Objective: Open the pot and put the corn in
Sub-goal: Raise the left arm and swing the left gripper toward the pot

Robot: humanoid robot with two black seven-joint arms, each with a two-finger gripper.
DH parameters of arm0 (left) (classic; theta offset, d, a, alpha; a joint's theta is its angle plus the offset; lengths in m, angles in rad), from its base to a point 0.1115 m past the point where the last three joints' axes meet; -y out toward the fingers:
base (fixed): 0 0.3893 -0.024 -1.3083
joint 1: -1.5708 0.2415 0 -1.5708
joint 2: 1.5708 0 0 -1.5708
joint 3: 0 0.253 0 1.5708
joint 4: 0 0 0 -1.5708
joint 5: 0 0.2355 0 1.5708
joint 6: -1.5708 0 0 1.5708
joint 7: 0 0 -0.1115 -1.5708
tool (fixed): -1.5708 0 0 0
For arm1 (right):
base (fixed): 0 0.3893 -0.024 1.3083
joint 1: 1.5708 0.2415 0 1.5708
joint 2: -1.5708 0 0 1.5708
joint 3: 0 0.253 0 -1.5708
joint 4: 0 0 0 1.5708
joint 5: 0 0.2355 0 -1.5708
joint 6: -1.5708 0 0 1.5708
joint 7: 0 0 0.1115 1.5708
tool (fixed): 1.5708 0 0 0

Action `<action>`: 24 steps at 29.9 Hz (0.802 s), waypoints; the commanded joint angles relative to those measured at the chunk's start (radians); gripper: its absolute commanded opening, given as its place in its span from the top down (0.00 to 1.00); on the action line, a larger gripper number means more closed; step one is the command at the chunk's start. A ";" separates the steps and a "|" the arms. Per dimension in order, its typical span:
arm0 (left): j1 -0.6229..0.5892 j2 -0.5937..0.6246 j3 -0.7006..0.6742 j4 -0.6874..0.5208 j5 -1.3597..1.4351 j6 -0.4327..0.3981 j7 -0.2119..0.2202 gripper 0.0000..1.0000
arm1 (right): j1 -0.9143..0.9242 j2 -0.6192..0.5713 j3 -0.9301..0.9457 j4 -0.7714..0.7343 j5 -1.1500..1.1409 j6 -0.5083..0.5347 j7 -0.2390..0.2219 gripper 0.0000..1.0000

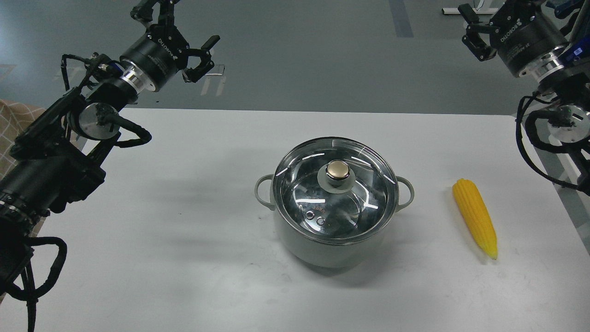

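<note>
White tabletop (184,258) fills most of the view, with grey floor behind it. Up in the air at the far left are the left fingers (184,44), spread wide open and holding nothing. The right fingers (474,34) are up at the far right; they look open and empty too, but part of them is cut off at the top.

Below and between both sets of fingers sits the pot (334,240), well apart from them. Its glass lid (335,189) is on top, so the pot is not open yet. That lid looks smooth and could break, so the gold knob (338,170) in its middle is the best place to pinch.

Below the right fingers lies the corn (474,216), just right of the pot. It looks light, stiff and bumpy. Grab it across the thick middle.
</note>
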 commanded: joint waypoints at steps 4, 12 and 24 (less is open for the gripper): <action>0.000 -0.035 -0.009 0.004 -0.002 0.031 -0.017 0.02 | -0.030 -0.063 0.007 0.027 0.002 -0.002 0.000 0.00; 0.000 -0.038 0.005 -0.002 0.035 0.020 -0.040 0.02 | -0.085 -0.112 0.037 0.078 0.003 -0.001 0.000 0.00; 0.001 -0.074 0.005 -0.020 0.039 0.017 -0.045 0.02 | -0.101 -0.120 0.053 0.084 0.003 -0.002 0.000 0.00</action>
